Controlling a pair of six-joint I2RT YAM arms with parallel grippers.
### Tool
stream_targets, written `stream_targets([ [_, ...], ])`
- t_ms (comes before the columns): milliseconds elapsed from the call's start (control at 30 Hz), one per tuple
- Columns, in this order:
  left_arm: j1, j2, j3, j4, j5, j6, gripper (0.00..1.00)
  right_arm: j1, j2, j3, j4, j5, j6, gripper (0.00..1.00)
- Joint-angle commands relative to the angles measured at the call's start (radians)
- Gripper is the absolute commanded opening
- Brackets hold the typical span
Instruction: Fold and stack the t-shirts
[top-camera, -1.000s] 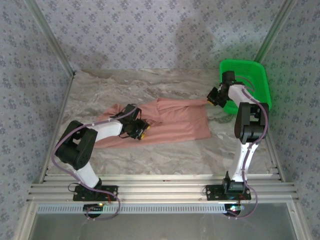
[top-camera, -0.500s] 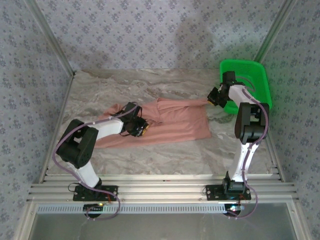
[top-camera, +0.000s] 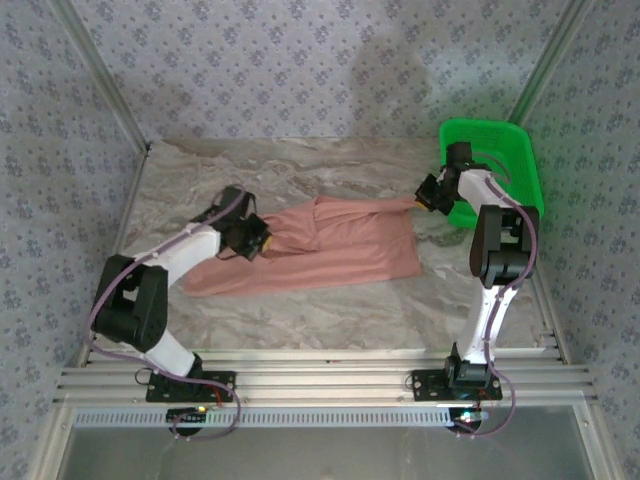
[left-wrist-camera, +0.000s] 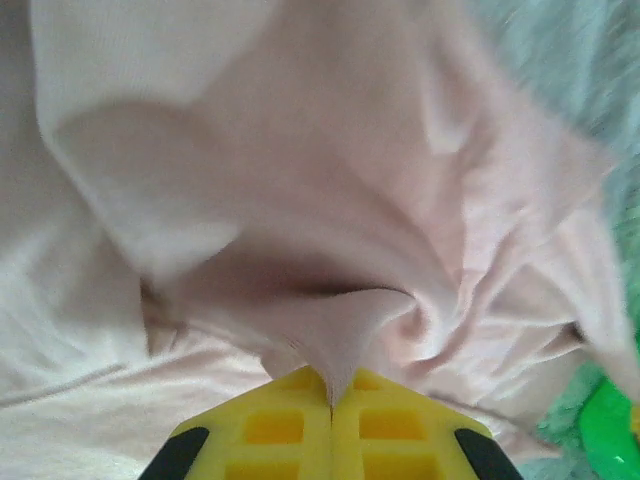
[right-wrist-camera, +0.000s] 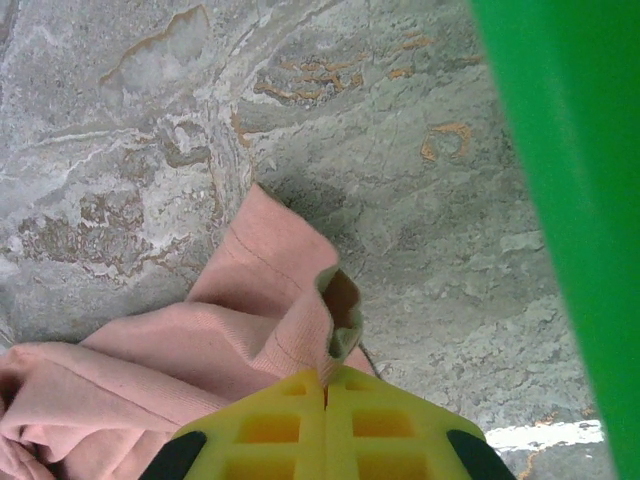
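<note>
The pink t-shirt lies crumpled across the middle of the worktop, stretched roughly from left of centre toward the green basket at the upper right. It is not yet flat: the wrist views show bunched folds and a curled hem.

My left end effector is closed tight, with a peak of cloth pinched between its tips; in the overhead view it sits at the shirt's left end. My right end effector is also closed, gripping a corner of the hem at the shirt's upper right tip, just beside the basket wall.

I judge the step in hand to be spreading the shirt out before any fold can be made. To do it well, I should raise both ends together and at the same height, so the cloth hangs evenly rather than twisting. Then I should draw the two grips apart only until the slack goes; pulling harder could tug the thin hem corner out of my right grip. My left pinch looks like a gathered ridge rather than a clean edge, and I cannot tell how many layers it holds, so I should watch whether the shirt opens or stays bundled as it lifts. I should also steer the right end toward the centre of the frame, away from the basket, so the fabric does not catch on its rim, and lay it down smooth
</note>
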Motion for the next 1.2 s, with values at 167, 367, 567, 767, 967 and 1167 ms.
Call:
stream_targets([
  [167, 0.272, 0.083, 0.365, -0.196, 0.102, 0.349, 0.00, -0.022, 0.031, 0.167, -0.022, -0.040, 0.046, 0.00],
  [367, 0.366, 0.259, 0.592, -0.220, 0.173, 0.468, 0.00, -0.022, 0.086, 0.262, -0.012, -0.056, 0.060, 0.00],
  [567, 0.395, 0.451, 0.894, -0.314, 0.207, 0.584, 0.00, -0.025, 0.159, 0.358, -0.013, -0.057, 0.101, 0.00],
  [767, 0.404, 0.659, 1.335, -0.520, 0.240, 0.722, 0.00, -0.025, 0.234, 0.450, -0.013, -0.050, 0.106, 0.00],
  [967, 0.404, 0.845, 1.710, -0.646, 0.251, 0.782, 0.00, -0.026, 0.280, 0.503, -0.013, -0.035, 0.095, 0.00],
  [1167, 0.404, 0.887, 1.691, -0.630, 0.276, 0.794, 0.00, -0.024, 0.327, 0.557, -0.013, -0.028, 0.102, 0.00],
])
